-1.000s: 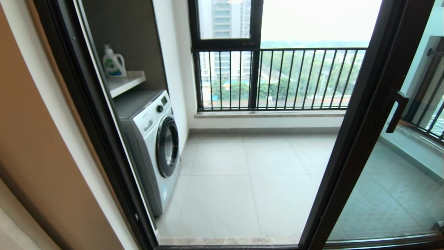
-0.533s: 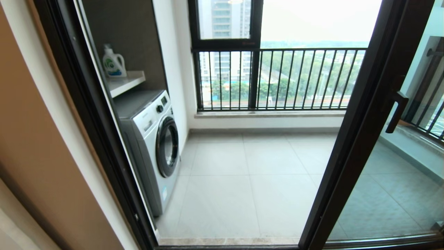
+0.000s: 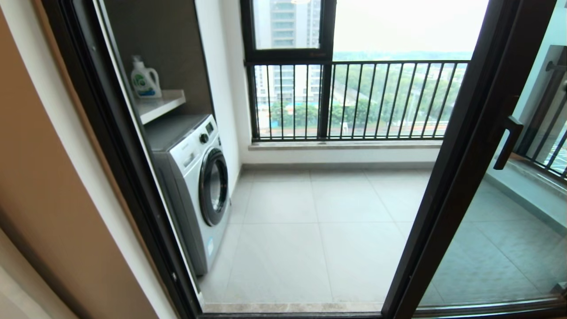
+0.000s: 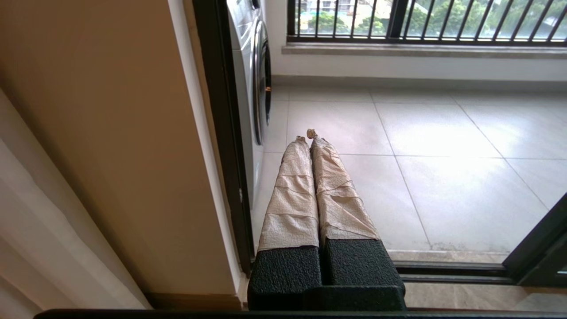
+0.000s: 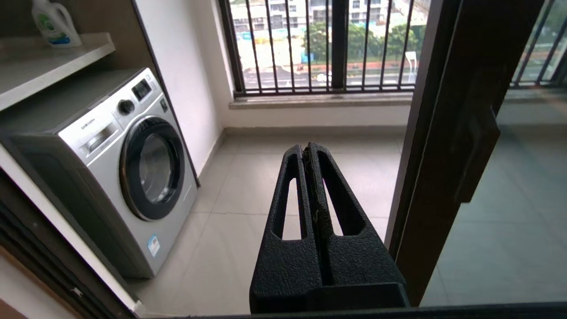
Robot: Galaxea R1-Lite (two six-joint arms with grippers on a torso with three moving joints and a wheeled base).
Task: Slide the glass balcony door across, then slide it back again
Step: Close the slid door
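Head view: the glass balcony door [image 3: 469, 177] stands at the right of the opening, its dark frame edge running slantwise and its bar handle [image 3: 507, 142] on the room side. Through the opening lie the tiled floor [image 3: 319, 230], the washing machine [image 3: 195, 186], a shelf [image 3: 161, 104] above it carrying a detergent bottle [image 3: 144, 79], and the railing [image 3: 354, 99] at the far window. Neither arm shows here.

Left wrist view: the left gripper [image 4: 309, 136] hangs low near the left door jamb [image 4: 219, 133], its two paper-wrapped fingers [image 4: 292, 186] pressed together and holding nothing. The door's lower corner [image 4: 538, 248] lies well apart from it, off toward the other side of the opening. The floor track [image 4: 447, 270] passes just below the fingers.

Right wrist view: the right gripper [image 5: 309, 150] points into the opening, its black fingers [image 5: 290, 195] closed against each other, empty. The door frame [image 5: 443, 146] stands just beside the gripper, on its outer side, not touching; the handle [image 5: 476, 155] is on the far side of that frame.
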